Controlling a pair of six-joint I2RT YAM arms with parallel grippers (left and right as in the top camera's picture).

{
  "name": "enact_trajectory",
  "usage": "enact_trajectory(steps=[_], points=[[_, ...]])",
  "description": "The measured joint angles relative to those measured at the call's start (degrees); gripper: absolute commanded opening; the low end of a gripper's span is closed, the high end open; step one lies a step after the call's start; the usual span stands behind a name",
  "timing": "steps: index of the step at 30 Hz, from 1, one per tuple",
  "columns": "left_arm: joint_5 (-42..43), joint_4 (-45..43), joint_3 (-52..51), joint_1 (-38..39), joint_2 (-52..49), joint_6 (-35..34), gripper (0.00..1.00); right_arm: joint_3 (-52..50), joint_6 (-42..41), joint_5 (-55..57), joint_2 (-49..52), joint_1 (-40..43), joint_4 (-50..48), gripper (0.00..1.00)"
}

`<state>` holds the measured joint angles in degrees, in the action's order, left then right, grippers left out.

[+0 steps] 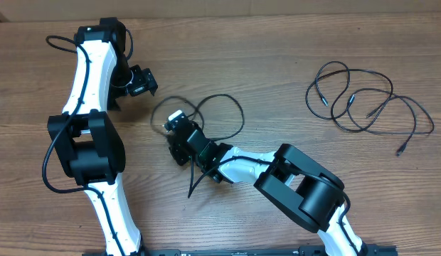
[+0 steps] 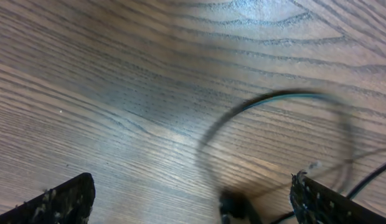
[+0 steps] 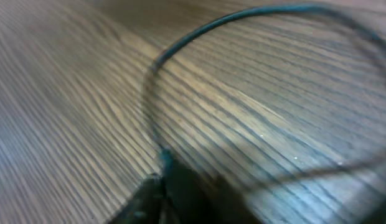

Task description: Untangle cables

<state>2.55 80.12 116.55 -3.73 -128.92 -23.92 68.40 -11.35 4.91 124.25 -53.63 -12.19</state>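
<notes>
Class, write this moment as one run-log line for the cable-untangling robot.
stage: untangling underway | left gripper: open, empty | right gripper: apparently shut on centre cable | other cables: loose loops to the right, untouched

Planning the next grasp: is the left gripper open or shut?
Open. The left gripper shows its fingers far apart, at opposite bottom corners of its wrist view.

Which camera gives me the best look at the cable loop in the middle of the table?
Overhead. It shows the whole cable loop beside the right claw. The left wrist view catches only a blurred arc of it, and the right wrist view shows a blurred curve running out of frame.
</notes>
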Motion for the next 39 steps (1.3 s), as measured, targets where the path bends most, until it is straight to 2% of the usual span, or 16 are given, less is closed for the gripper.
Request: enact_trajectory(steps=[4,11,14,15,16,17,20,22,24,25,30,36,39], points=[[0.2,0.0,0.0,0.0,0.0,0.0,0.99,2.0,0.0,0.5,-0.8,0.0,6.9,0.04],[6.3,-0.5,0.0,0.0,0.0,2.3,0.96,13.6,0.0,-2.2,-4.2,1.8,46.6,0.04],[11.1,-0.9,0.0,0.5,0.0,5.6,0.97,17.2,-0.1,-6.5,-4.6,3.3,57.4,0.08],[12.4,-0.9,0.0,0.9,0.0,6.5,0.97,17.6,0.0,-7.8,-4.8,3.8,59.5,0.14],[13.4,-1.0,0.0,1.4,0.0,7.3,0.98,17.7,-0.1,-9.3,-4.9,4.2,61.2,0.35],[14.4,-1.0,0.0,2.0,0.0,7.9,0.98,17.7,-0.4,-10.2,-5.0,4.6,62.3,0.43],[16.1,-1.2,0.0,4.2,0.0,9.1,1.0,17.8,-0.2,-12.4,-5.0,5.8,65.2,0.47],[16.9,-1.3,0.0,5.7,0.0,9.4,1.0,18.1,-0.4,-14.5,-5.0,7.2,67.0,0.55],[17.4,-1.5,0.0,7.5,0.0,9.6,1.0,18.6,-0.8,-17.4,-5.2,9.1,68.7,0.82],[17.5,-1.5,0.0,8.1,0.0,9.6,1.0,18.9,-0.4,-18.8,-5.3,10.0,69.1,1.0],[17.9,-0.9,0.0,11.5,0.0,9.6,0.97,19.5,-0.5,-26.1,-8.5,16.7,73.7,1.0],[18.1,-0.8,-0.1,15.7,0.0,10.3,0.94,20.0,-0.4,-29.2,-10.8,23.2,78.3,1.0],[17.9,-0.9,-0.7,18.4,0.0,10.9,0.88,20.0,-0.4,-30.4,-10.8,25.8,79.2,1.0]])
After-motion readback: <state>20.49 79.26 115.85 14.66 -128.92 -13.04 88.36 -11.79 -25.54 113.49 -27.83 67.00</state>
